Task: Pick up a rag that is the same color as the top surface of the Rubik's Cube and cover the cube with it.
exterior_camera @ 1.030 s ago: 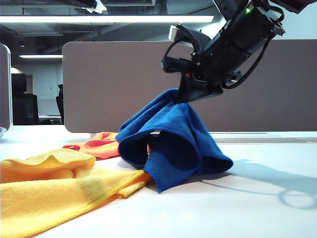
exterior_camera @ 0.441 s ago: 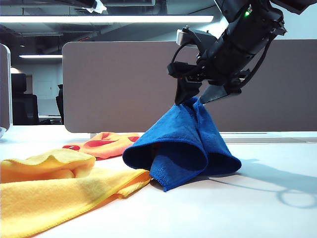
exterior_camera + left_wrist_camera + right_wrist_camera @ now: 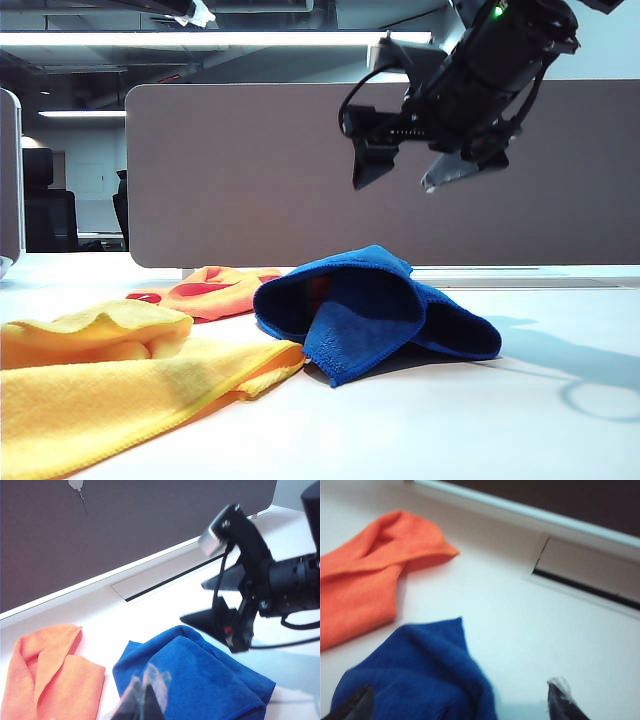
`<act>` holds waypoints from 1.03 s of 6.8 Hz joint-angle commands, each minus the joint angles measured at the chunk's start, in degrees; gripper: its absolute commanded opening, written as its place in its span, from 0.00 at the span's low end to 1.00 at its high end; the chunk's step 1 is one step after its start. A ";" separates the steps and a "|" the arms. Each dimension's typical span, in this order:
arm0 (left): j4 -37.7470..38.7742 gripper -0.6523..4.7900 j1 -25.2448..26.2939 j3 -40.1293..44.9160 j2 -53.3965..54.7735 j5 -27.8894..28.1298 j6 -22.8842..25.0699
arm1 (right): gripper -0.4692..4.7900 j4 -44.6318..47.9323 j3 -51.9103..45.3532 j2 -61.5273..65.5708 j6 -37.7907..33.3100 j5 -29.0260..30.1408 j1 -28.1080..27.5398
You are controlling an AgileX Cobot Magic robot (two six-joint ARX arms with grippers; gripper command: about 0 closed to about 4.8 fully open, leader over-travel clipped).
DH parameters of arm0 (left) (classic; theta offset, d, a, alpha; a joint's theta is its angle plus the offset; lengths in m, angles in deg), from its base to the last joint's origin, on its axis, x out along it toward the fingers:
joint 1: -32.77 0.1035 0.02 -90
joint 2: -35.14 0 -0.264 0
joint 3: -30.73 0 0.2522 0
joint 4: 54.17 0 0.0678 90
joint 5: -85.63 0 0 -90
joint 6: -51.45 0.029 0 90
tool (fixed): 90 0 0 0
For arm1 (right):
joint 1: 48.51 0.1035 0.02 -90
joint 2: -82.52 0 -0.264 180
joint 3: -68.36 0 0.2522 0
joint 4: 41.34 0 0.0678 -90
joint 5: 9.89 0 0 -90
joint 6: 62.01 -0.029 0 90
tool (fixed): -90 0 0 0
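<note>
The deep blue rag [image 3: 375, 310] lies in a loose folded mound on the white table, let go. It also shows in the left wrist view [image 3: 200, 675] and the right wrist view [image 3: 420, 675]. The Rubik's Cube and its top surface are hidden under the rag in every view. My right gripper [image 3: 408, 172] hangs open and empty a short way above the mound, its fingers spread wide [image 3: 460, 705]. The left wrist view also catches the right gripper [image 3: 215, 600] over the rag. My left gripper [image 3: 147, 695] is blurred, its fingers together, high above the table and holding nothing.
An orange cloth [image 3: 215, 290] lies just left of and behind the rag. A large yellow cloth [image 3: 110, 380] fills the front left of the table. A brown partition [image 3: 240, 170] stands along the back, with a narrow slot [image 3: 585, 575] in the tabletop before it.
The right gripper has opened and risen. The rag, hanging from its jaws a second ago, dropped and settled into a low mound on the table.
</note>
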 commanded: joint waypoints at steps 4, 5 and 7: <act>-0.13 0.11 16.44 -0.15 -0.11 8.02 2.54 | 0.64 -0.04 0.37 -20.28 -4.83 7.19 -30.97; 0.09 0.11 20.68 -0.13 -0.11 4.33 1.38 | 0.50 -2.51 0.37 -22.49 -4.83 8.33 -34.91; 1.01 0.11 40.44 0.59 -0.15 -14.10 -2.56 | 0.08 -6.08 -6.91 -35.93 -4.20 23.71 -43.58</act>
